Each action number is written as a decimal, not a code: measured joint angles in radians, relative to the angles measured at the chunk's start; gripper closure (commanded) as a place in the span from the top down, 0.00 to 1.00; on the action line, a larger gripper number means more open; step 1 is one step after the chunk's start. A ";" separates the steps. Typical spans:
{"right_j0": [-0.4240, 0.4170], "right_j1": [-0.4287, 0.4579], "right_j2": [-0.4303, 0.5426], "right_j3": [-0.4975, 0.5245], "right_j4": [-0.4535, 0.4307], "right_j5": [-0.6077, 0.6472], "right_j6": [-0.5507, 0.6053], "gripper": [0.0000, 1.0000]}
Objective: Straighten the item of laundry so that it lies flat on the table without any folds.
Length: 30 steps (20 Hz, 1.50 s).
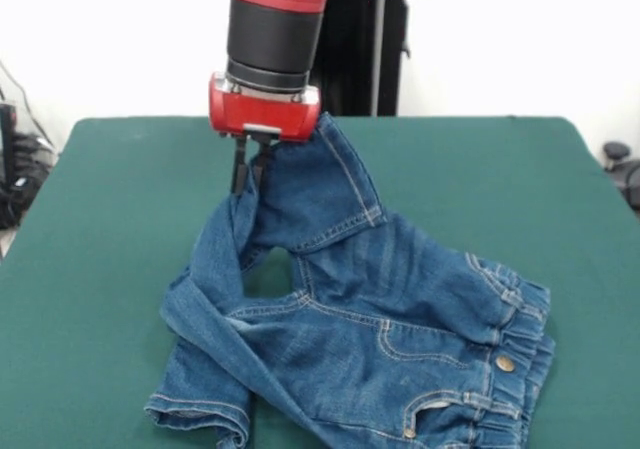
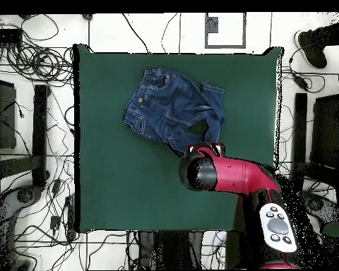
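The small blue denim jeans (image 1: 380, 329) lie on the dark green table (image 1: 110, 219), waistband with metal button at the front right. One leg is folded across the lower left. The other leg is lifted off the cloth, its fabric hanging from my gripper (image 1: 250, 169). The gripper is shut on that raised leg, above the table's middle. In the overhead view the jeans (image 2: 169, 106) lie in the table's (image 2: 116, 183) upper middle, and the red arm hides the gripper and the lifted leg end.
The black pedestal (image 1: 365, 39) stands behind the table's far edge. Cables and dark equipment (image 2: 31, 127) lie on the floor around the table. The red arm (image 2: 229, 176) reaches over the table's lower right part in the overhead view.
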 measured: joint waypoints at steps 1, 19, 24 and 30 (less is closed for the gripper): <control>0.000 -0.002 0.003 0.000 -0.003 0.000 0.000 0.00; 0.036 -0.072 0.063 0.013 -0.064 0.000 0.000 0.00; 0.043 -0.070 0.063 0.014 -0.102 0.000 0.000 0.00; 0.043 -0.072 0.063 0.013 -0.122 0.000 0.000 0.00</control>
